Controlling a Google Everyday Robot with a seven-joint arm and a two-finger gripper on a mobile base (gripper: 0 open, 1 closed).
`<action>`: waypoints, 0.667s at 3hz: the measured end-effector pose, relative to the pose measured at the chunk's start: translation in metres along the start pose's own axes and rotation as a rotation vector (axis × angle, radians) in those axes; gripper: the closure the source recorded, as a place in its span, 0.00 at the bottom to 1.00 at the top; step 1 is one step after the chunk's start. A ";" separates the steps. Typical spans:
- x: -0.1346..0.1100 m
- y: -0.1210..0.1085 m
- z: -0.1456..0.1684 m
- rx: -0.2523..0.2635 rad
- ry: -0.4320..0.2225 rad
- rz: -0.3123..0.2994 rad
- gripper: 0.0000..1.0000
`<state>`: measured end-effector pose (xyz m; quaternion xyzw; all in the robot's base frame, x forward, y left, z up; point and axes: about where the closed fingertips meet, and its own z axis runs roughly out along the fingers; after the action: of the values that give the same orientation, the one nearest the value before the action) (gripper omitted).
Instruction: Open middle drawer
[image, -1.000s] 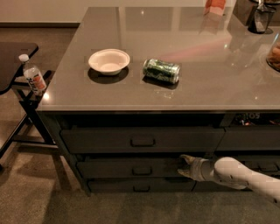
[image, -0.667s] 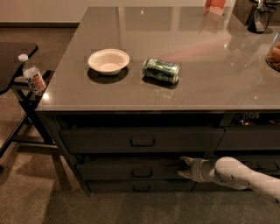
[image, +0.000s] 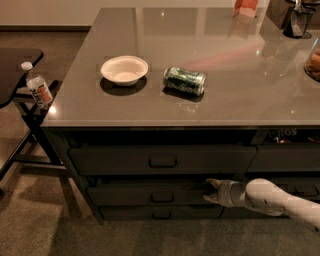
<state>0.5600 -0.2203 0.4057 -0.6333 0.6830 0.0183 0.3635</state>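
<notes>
My gripper (image: 212, 190) sits at the right end of the middle drawer (image: 145, 195), away from its handle (image: 162, 197) — likely to drag it by the edge; its fingers are partly apart.

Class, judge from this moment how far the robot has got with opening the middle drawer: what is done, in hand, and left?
Done: the approach and a short pull; the gripper is low at the middle drawer, by the right end of its front. In hand: working at that end, away from the centre handle. Left: any wider opening; a strip of the drawer's inside shows already.
</notes>
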 end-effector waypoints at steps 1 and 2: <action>0.000 0.000 0.000 0.000 0.000 0.000 0.77; 0.000 0.000 0.000 0.000 0.000 0.000 0.98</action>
<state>0.5600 -0.2202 0.4056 -0.6333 0.6830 0.0183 0.3635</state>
